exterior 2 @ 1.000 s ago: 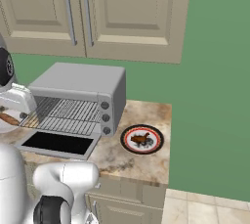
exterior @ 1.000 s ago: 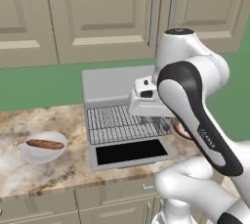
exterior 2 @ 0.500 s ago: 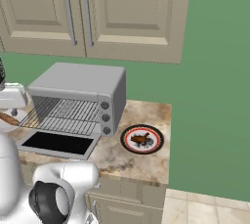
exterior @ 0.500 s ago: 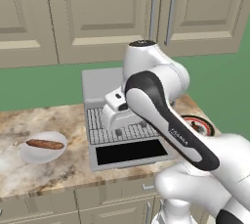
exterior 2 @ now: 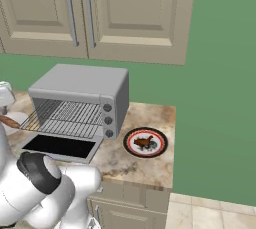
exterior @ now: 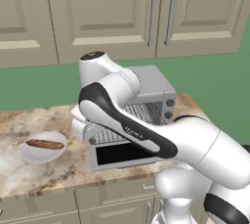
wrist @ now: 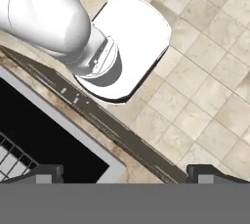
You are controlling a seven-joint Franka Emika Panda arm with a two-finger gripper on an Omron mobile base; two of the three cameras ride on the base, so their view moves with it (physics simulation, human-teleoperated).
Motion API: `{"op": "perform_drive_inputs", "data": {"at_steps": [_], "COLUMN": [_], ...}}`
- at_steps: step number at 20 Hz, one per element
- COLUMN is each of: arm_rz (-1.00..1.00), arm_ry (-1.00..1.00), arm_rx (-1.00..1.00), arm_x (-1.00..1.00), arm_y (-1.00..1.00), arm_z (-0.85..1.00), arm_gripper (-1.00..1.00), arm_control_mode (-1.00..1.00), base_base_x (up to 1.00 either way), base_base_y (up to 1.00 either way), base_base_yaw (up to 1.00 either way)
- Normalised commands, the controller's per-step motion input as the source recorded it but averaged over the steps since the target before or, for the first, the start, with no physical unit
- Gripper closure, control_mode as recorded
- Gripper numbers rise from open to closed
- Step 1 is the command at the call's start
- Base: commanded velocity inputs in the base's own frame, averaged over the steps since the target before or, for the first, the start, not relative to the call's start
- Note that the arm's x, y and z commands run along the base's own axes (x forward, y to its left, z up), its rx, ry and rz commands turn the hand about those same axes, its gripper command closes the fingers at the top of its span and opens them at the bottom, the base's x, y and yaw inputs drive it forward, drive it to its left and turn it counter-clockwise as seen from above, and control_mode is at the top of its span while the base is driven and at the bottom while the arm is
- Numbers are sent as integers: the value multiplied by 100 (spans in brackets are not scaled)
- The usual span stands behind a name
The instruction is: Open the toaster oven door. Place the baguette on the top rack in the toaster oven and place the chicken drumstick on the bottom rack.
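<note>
The toaster oven (exterior: 149,93) sits on the marble counter (exterior: 29,167) beneath the beige cabinets (exterior: 97,12), and the toaster oven door (exterior: 124,154) is folded right down on its lower hinge, the black glass lying flat and facing up over the counter's front edge; from the right side the open mouth shows a silver wire rack (exterior 2: 65,118) pulled partway out above the door, though I cannot tell whether it is the top or the bottom one; the white arm (exterior: 122,120) bends across the front of the oven, and the hand end sits at the oven's left front corner, just beside the lowered door; the gripper (wrist: 124,171) has its fingers spread wide with nothing between them, and looking along it I see the corner of the door's dark glass and silver frame close by, the counter edge, and the tiled floor (wrist: 205,71) beyond; the baguette (exterior: 45,144) lies in a white bowl (exterior: 43,153) on the counter to the left of the oven, near the hand but apart from it; the chicken drumstick (exterior 2: 144,141) rests on a red-rimmed plate (exterior 2: 145,143) on the counter to the right of the oven, well apart from the hand, with the whole oven between them.
</note>
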Motion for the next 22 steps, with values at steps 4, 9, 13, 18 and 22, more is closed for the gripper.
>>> {"op": "perform_drive_inputs", "data": {"at_steps": [4,9,13,18,22], "arm_rz": [9,6,0,0,0], "arm_ry": [0,0,0,0,3], "arm_rx": [-1,0,0,-2,-5], "arm_x": [30,44,44,53,55], "arm_y": [56,58,41,57,25], "arm_z": [-20,-43,-41,-22,-28], "arm_gripper": [-100,-100,-100,-100,-100], "arm_control_mode": [-100,-100,-100,-100,-100], "base_base_x": [0,0,0,0,0], "base_base_y": [0,0,0,0,0], "base_base_yaw": [0,0,0,0,0]}}
